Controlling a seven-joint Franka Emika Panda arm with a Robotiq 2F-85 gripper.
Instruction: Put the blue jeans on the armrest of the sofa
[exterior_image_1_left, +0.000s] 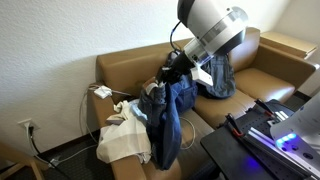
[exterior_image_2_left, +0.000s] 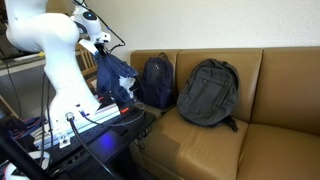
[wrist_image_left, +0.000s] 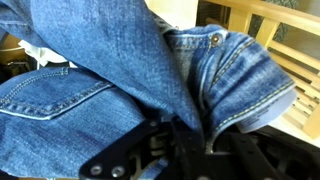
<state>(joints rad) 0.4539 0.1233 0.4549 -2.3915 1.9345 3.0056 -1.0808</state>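
The blue jeans (exterior_image_1_left: 172, 112) hang from my gripper (exterior_image_1_left: 168, 72) above the sofa's seat, near the armrest (exterior_image_1_left: 118, 68). In an exterior view the jeans (exterior_image_2_left: 115, 75) dangle beside the sofa's end, under the gripper (exterior_image_2_left: 100, 42). In the wrist view the denim (wrist_image_left: 120, 70) fills the frame, waistband and rivet at right, pinched between the black fingers (wrist_image_left: 185, 135). The gripper is shut on the jeans.
A dark blue backpack (exterior_image_2_left: 156, 80) and a grey backpack (exterior_image_2_left: 208, 92) lean on the sofa back. White cloth (exterior_image_1_left: 125, 138) lies on the sofa's armrest. A cable and plug (exterior_image_1_left: 102, 92) rest on the armrest. A wall socket (exterior_image_1_left: 27, 127) is low down.
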